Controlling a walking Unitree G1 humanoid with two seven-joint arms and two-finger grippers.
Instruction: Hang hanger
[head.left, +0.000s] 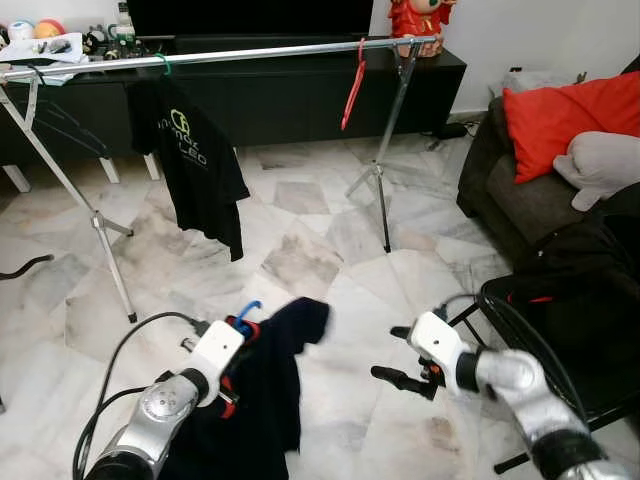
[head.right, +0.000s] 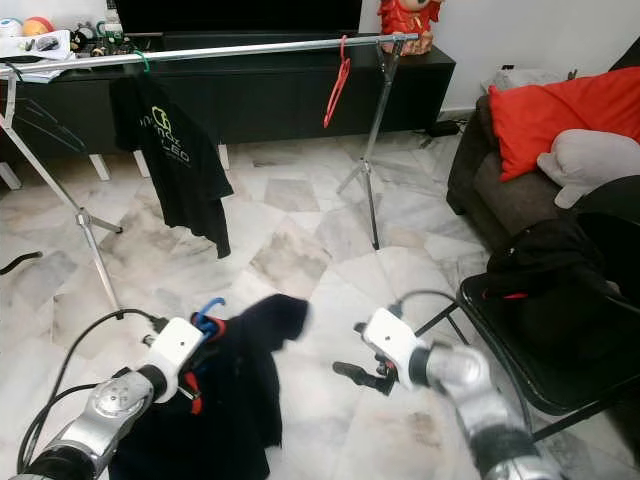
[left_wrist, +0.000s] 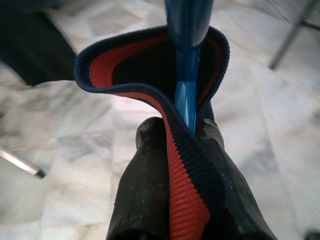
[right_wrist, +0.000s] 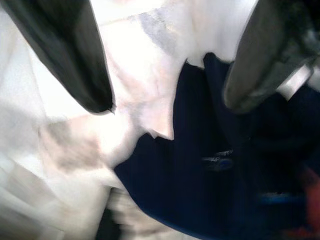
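Observation:
My left gripper (head.left: 238, 330) is shut on a blue hanger (left_wrist: 186, 95) whose hook (head.left: 247, 308) sticks up above it. A dark navy shirt (head.left: 262, 395) with a red-lined collar (left_wrist: 177, 185) hangs on that hanger, low over the floor. My right gripper (head.left: 392, 353) is open, a short way right of the shirt, with nothing between its fingers (right_wrist: 80, 55). The metal clothes rail (head.left: 220, 55) runs across the back. A black T-shirt (head.left: 195, 160) hangs on it at the left, and a bare red hanger (head.left: 352, 85) toward the right.
The rail's legs (head.left: 385, 190) spread over the marble floor. A black TV cabinet (head.left: 300, 90) stands behind it. A dark sofa with a red cushion (head.left: 560, 115) is on the right, and a black chair (head.left: 565, 320) heaped with dark clothes stands beside my right arm.

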